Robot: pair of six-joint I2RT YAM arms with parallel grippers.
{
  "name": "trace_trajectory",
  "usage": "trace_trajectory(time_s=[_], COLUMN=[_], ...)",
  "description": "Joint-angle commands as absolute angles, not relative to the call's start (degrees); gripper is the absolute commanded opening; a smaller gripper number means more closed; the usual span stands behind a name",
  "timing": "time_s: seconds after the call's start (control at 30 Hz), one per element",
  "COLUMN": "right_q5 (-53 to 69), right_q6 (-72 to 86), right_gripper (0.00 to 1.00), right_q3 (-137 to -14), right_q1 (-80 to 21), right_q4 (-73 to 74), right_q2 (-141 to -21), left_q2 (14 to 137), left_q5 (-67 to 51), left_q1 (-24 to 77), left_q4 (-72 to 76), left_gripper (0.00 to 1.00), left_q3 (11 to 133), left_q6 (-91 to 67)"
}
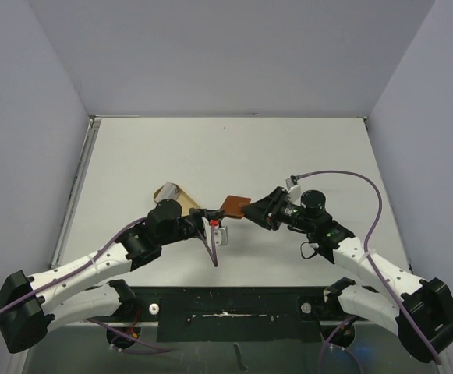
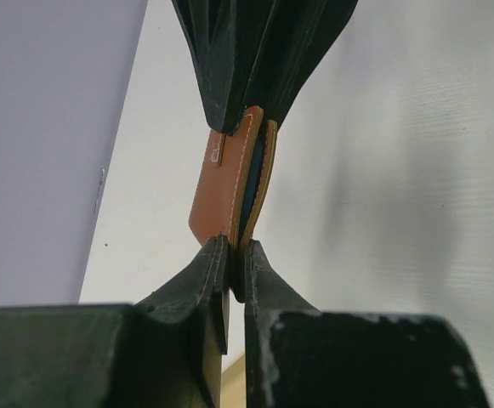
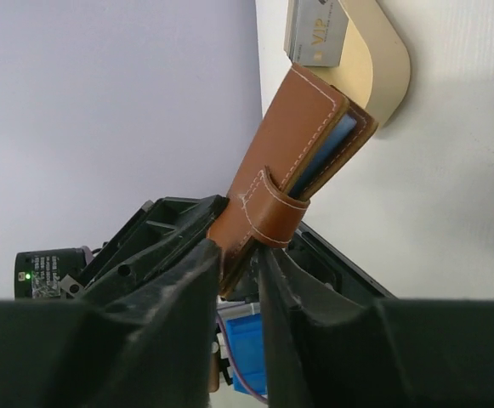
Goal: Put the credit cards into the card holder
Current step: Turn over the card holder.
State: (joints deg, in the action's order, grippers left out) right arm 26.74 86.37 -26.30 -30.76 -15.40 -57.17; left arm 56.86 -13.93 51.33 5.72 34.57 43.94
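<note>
Left end effector point(image 2: 236, 252) and right end effector point(image 3: 240, 255) clamp the card holder point(image 2: 225, 187).

Brown card holder point(image 3: 285, 153) with pale stitching, blue card point(image 3: 326, 151), tan tray point(image 3: 384, 64), silver-grey card point(image 3: 317, 32) with gold lettering

Mid table point(image 1: 234, 148) is blocked: the card holder point(image 1: 235, 206) bridges btw. left gripper point(image 2: 236, 255) and right gripper point(image 3: 238, 255), so nothing passes there, and the tan tray point(image 1: 169, 192) lies just beyond the left gripper. Far half of the table is free up to the back wall point(image 1: 226, 54) — side walls point(image 1: 23, 156) close in on left & right.
</note>
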Motion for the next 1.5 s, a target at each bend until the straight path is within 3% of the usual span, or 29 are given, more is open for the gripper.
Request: trace_trajectory(time_s=[0.0, 0.13, 0.27, 0.47, 0.6, 0.7, 0.87, 1.13, 1.27, 1.4, 1.47], right_q5=[24.98, 15.9, 11.75, 14.0, 25.1, 31.76, 30.91, 38.79, 43.18, 44.43, 43.39], right_q6=[76.96, 65.81, 51.83, 26.09, 19.14, 15.04, 11.73, 11.44, 12.48, 14.85, 16.75], right_gripper=[0.35, 0.58, 0.65, 0.66, 0.67, 0.71, 0.78, 0.76, 0.65, 0.2, 0.06], right_q3=[-32.04, -34.17, -34.62, -35.52, -32.8, -31.59, -31.95, -35.93, -34.7, -34.34, -34.72], right_q1=[-31.46, -31.34, -31.39, -31.37, -31.46, -31.55, -31.61, -31.99, -32.16, -32.16, -32.12], right_q4=[-8.13, 2.85, 6.66, 8.13, 0.63, -2.71, -2.69, -2.43, -5.16, -7.18, -7.32], right_q2=[-54.24, -48.4, -43.99, -42.65, -39.31, -37.08, -37.19, -46.18, -48.48, -49.39, -49.23], left_q2=[56.04, 56.15, 55.78, 55.22, 53.76, 53.98, 54.45, 58.23, 59.63, 59.55, 59.1], left_q5=[-15.51, -13.93, -12.9, -11.55, -14.32, -14.96, -18.39, -25.45, -26.63, -25.18, -21.35], left_q1=[51.59, 51.6, 51.48, 51.34, 51.33, 51.2, 51.07, 50.83, 50.74, 50.38, 49.28], left_q4=[9.14, 9.11, 7.72, 2.15, 2.73, -0.57, -2.8, -2.96, -2.12, -2.68, -4.87], left_gripper=[0.0, 0.0, 0.0, 0.0, 0.0, 0.0, 0.0, 0.0, 0.0, 0.0, 0.18], left_q3=[37.44, 39.96, 42.62, 44.44, 43.43, 44.72, 45.37, 46.72, 47.02, 47.75, 48.53], left_q6=[40.3, 28.34, 12.9, -5.24, -12.84, -14.31, -15.92, -17.12, -18.28, -18.9, -19.95])
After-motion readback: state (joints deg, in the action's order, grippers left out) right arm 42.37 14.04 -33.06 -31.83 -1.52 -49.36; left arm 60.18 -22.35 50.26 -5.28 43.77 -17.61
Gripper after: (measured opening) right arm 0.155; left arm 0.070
